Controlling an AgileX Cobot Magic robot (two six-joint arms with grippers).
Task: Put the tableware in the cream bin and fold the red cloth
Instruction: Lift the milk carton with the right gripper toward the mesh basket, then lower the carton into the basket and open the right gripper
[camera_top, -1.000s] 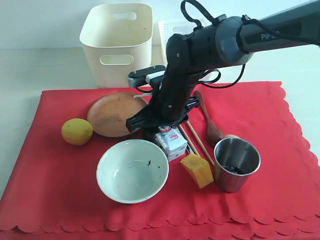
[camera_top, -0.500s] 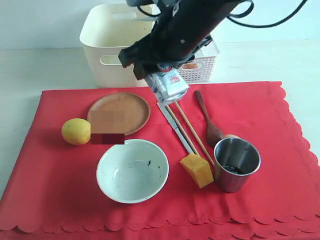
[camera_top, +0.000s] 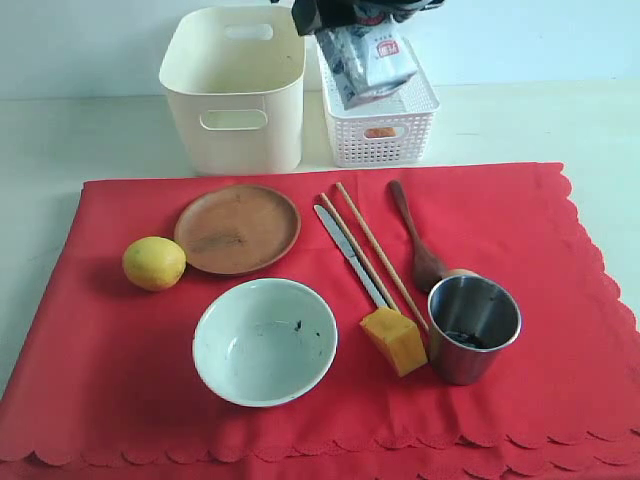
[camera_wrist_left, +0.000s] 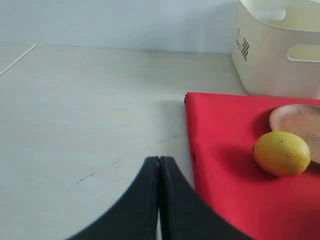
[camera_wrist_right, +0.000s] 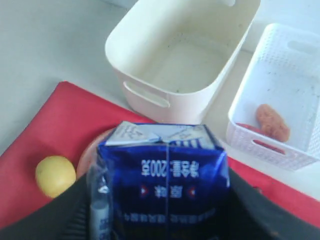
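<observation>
Since a second ago the milk carton has lifted off the red cloth and now hangs at 12 o'clock of the exterior view, over the white lattice basket. The cream bin stands at 11 o'clock. On the cloth lie the brown plate and lemon towards 9 o'clock, the bowl at 6, the knife and chopsticks at centre, and the spoon and steel cup towards 4. In the left wrist view the left pincer is closed on nothing, over bare table just beside the cloth's edge. In the right wrist view the right pincer stands wide, its dark fingers clamping the carton's sides; the bin below looks empty. By my reading the task proper is not begun: every piece of tableware is still outside the bin and the cloth lies flat, unfolded. The table is pale and smooth, with a plain light wall behind.
</observation>
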